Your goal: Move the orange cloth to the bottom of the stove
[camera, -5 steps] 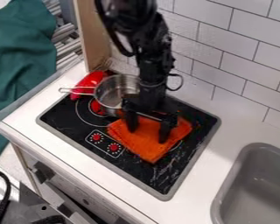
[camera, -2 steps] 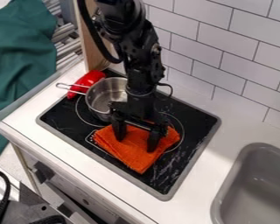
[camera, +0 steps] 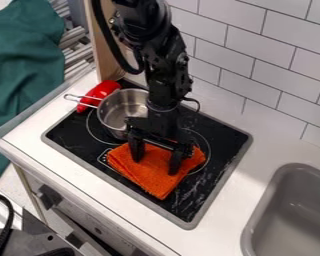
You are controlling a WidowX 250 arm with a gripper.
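Orange cloth (camera: 154, 184) lies on the stove (camera: 223, 151) beneath your gripper (camera: 154, 166), whose two fingers stand spread apart with both tips upon the fabric.

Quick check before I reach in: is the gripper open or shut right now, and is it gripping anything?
Gripper: open, fingers spread apart down at the orange cloth, not pinched shut on it.

White tile wall (camera: 256, 65), dark grout, along counter's (camera: 269, 145) back edge. Upright wooden panel (camera: 103, 57) at back left corner.
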